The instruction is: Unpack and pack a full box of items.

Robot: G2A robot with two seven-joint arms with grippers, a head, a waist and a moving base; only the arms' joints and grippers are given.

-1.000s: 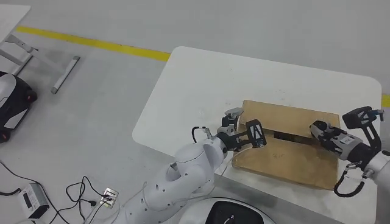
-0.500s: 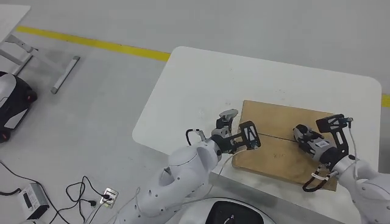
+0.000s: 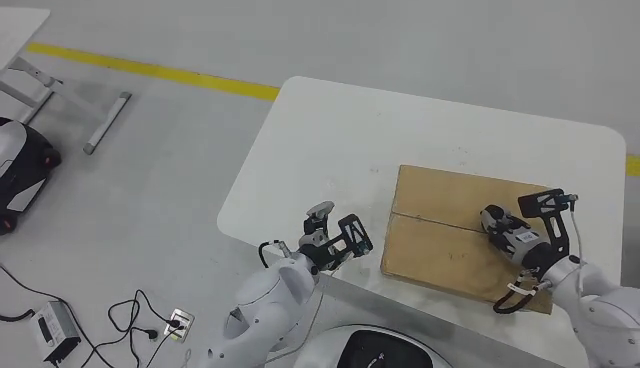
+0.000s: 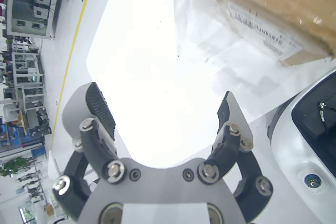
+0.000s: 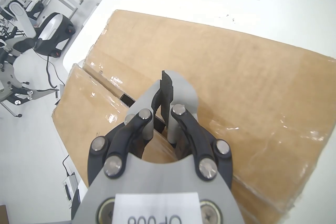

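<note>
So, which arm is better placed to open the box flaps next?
Right, probably. The right hand is shut and sits over the box, by its top seam. The left hand is open and off the box, near the table edge.

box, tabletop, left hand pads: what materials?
Box: brown cardboard, matte; shiny clear tape shows glare. Tabletop: smooth white, glossy enough to mirror the box, probably laminate. Left hand pads: black, ribbed, likely rubber.
</note>
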